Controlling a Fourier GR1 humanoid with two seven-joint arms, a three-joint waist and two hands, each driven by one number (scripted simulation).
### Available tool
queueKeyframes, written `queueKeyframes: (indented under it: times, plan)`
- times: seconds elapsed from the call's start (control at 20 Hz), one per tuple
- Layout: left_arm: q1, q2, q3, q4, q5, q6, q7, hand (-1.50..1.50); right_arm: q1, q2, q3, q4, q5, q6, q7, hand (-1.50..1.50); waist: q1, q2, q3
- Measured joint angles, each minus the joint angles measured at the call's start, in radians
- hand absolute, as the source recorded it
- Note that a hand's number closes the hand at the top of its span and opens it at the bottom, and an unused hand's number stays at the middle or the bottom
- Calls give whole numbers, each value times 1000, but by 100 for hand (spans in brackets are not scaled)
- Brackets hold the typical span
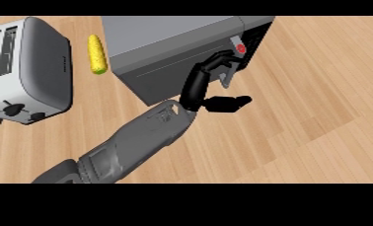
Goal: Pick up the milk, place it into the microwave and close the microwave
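One grey forearm [138, 143] comes in from the lower left edge and runs up and to the right across the wooden bench [306, 121]. It ends in one black hand [200, 84]. Going by the thumb and the way the arm crosses, this looks like the left hand, though the view does not make it certain. No second arm or hand shows.

The hand's fingers [218, 62] are bent over to the right, curved at the door handle by the front right corner of the microwave [167, 47]. The thumb [229, 104] sticks out to the right, apart from the fingers and over bare wood. Nothing is held between them, so the hand stands half open, touching the microwave's front.

There is one microwave, a grey box seen from above, turned at an angle with its front facing lower right. Its door [175, 74] lies flush with the body, closed. At the right end is a dark control panel with one red button [241, 48] just beside the fingertips.

One yellow corn cob [97, 55] lies on the bench just left of the microwave, apart from it. Further left stands one silver toaster [36, 69], cut by the view's edge.

The milk is nowhere visible on the bench.
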Motion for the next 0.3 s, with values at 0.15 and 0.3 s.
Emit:
queueKeyframes:
  times: [0.15,0.3]
  plan:
    - [-19,-12,-25,26,-16,22,27,-150,2,-6,-7,-2,-5,-3,3,-150,11,-6,2]
    - [-38,-26,-47,51,-29,41,53,-150,5,-12,-14,-5,-9,-7,7,-150,23,-10,2]
